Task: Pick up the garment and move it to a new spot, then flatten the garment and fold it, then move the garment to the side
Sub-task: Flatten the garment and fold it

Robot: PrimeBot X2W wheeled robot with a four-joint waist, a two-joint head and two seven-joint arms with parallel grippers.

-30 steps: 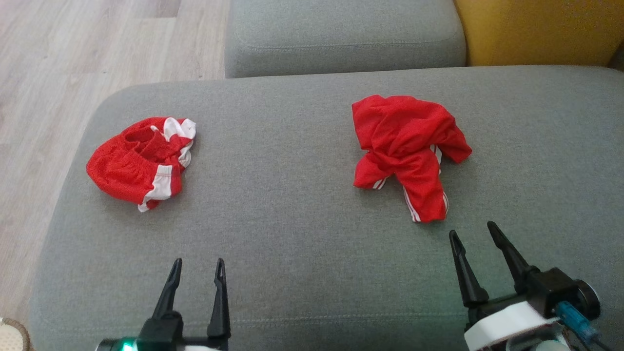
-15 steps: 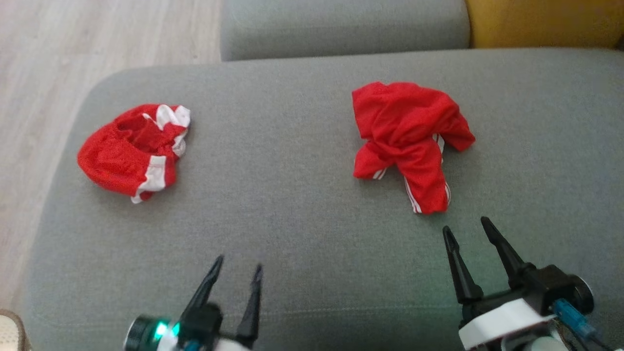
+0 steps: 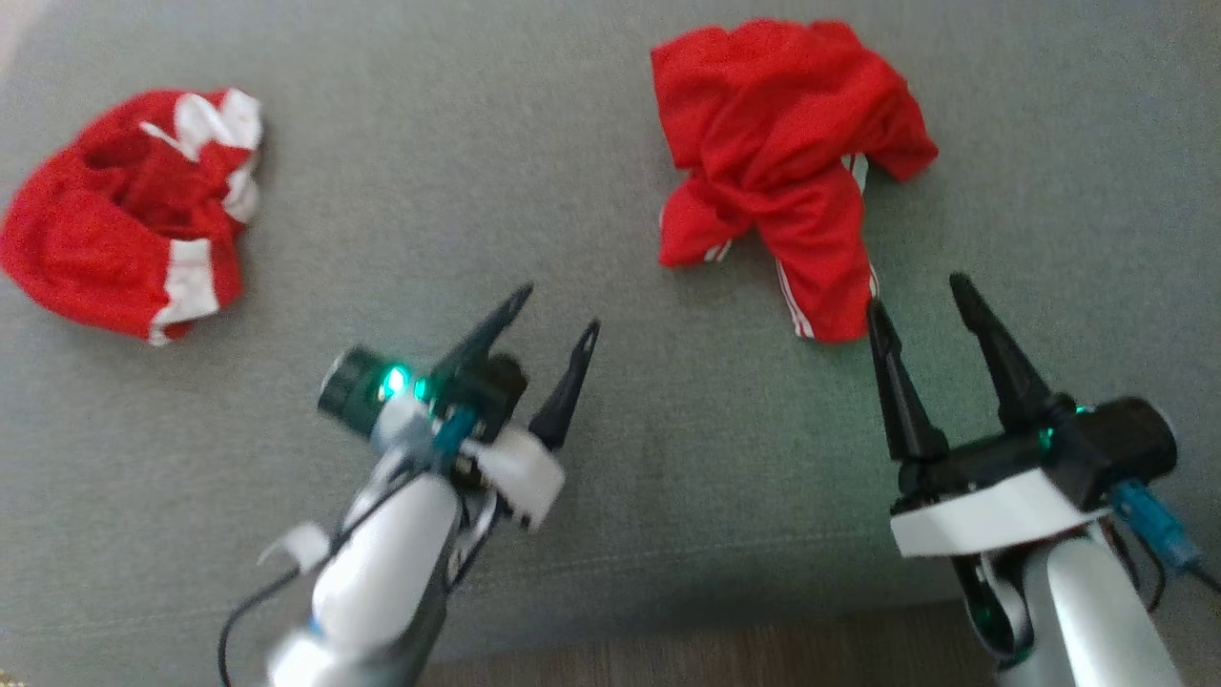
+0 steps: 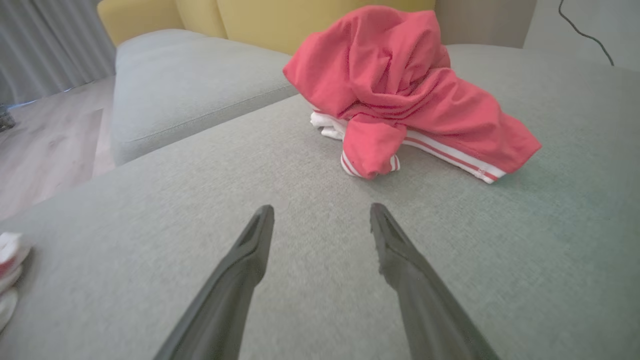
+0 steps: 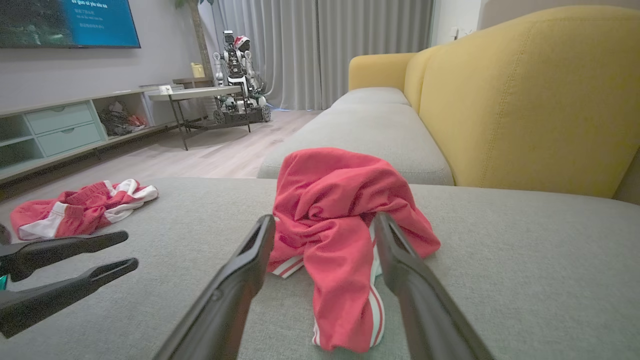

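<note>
A crumpled red garment point(image 3: 782, 162) with thin white stripes lies on the grey sofa seat point(image 3: 610, 477), at the upper right of the head view. My right gripper point(image 3: 915, 293) is open, its fingertips just at the garment's near hanging end. In the right wrist view the garment point(image 5: 340, 210) sits straight ahead between the open fingers of the right gripper point(image 5: 324, 219). My left gripper point(image 3: 559, 307) is open and empty over bare cushion, angled toward the garment point(image 4: 400, 95), which lies a short way beyond the left gripper point(image 4: 321, 209). A second red garment point(image 3: 124, 210) with white panels lies bunched at the far left.
The seat's front edge point(image 3: 668, 620) runs along the bottom of the head view, with floor below it. A yellow sofa back point(image 5: 525, 100) and another grey cushion point(image 5: 370, 130) stand behind the garment. Across the wooden floor are a low cabinet point(image 5: 65, 130) and another robot point(image 5: 235, 75).
The head camera has dipped down and closer to the seat. My left gripper has swung forward and right toward the striped garment. The right gripper's tips have come up to its near end.
</note>
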